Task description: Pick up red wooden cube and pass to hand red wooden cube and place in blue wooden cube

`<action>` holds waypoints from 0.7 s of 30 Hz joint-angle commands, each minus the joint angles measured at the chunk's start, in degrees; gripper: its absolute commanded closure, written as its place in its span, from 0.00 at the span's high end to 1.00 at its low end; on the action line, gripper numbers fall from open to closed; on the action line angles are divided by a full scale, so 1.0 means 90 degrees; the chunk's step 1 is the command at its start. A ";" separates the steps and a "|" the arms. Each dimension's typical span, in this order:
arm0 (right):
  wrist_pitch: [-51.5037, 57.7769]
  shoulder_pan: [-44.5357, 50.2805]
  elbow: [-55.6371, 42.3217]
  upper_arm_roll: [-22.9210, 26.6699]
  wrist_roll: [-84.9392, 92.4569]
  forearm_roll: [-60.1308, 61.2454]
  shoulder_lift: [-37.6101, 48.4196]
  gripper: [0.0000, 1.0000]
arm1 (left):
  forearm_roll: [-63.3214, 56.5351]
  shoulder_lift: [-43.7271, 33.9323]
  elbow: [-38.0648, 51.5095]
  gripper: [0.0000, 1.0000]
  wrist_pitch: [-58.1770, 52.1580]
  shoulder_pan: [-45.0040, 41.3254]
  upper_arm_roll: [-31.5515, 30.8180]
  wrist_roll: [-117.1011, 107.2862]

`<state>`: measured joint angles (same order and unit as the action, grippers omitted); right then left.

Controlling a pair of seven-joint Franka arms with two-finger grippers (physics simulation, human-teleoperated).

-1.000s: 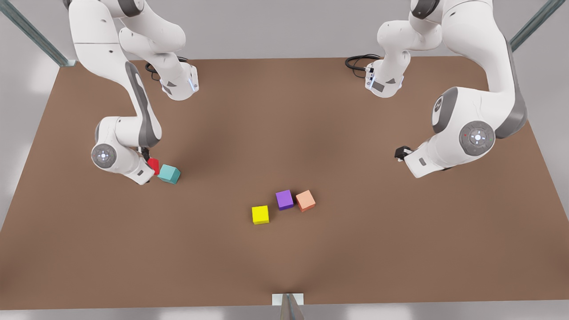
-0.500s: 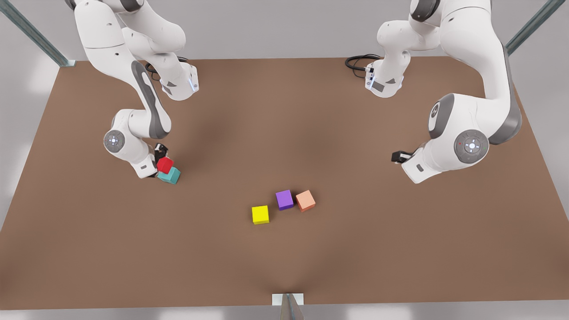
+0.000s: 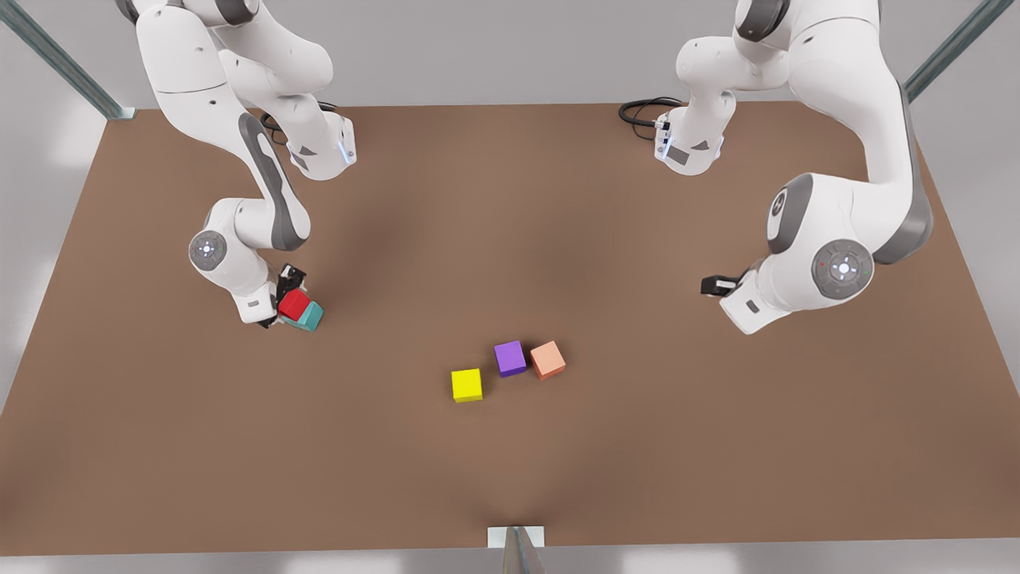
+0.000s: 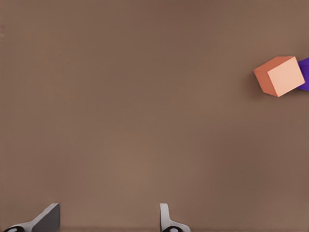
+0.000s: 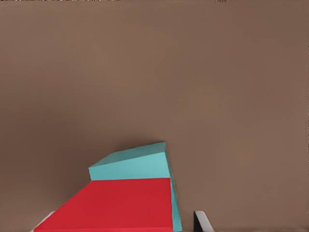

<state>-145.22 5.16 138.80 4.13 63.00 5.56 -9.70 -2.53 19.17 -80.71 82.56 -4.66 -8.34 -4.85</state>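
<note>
In the front view, my right gripper is open around the small matte red wooden cube, which rests on the teal blue-green wooden cube on the flat brown table. Half a second ago I held the red cube a little higher over the teal one. My left gripper waits well apart over bare table. A yellow cube, a purple cube and a salmon-orange cube sit between my two hands.

In my left wrist view, my fingers are spread wide and hold nothing; the salmon-orange cube lies far ahead.

In my right wrist view, the red cube sits between my fingertips, the teal cube touching just beyond it.
</note>
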 commanded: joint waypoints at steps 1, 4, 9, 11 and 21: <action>-0.0076 0.0002 -0.0003 0.0000 -0.0672 -0.0002 0.0013 1.00 | -0.0021 0.0009 0.0003 1.00 -0.0003 0.0000 -0.0002 -0.0233; -0.0066 0.0002 -0.0003 0.0000 -0.0672 0.0017 0.0023 1.00 | -0.0021 0.0009 0.0003 1.00 -0.0003 0.0000 -0.0002 -0.0233; 0.0032 0.0002 -0.0090 0.0000 -0.0682 -0.0003 0.0081 1.00 | -0.0021 0.0038 0.0003 1.00 -0.0003 0.0000 -0.0002 -0.0233; 0.0061 0.0002 -0.0100 -0.0010 -0.0682 -0.0003 0.0091 1.00 | -0.0021 0.0048 0.0003 1.00 -0.0003 0.0000 -0.0002 -0.0233; 0.0939 0.0032 -0.0198 -0.0019 -0.0672 0.0183 0.0442 1.00 | -0.0021 0.0058 0.0003 1.00 -0.0003 0.0010 -0.0002 -0.0233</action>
<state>-140.80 5.45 137.07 3.92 58.64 6.54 -5.96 -2.73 19.81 -80.70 82.53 -4.61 -8.33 -6.29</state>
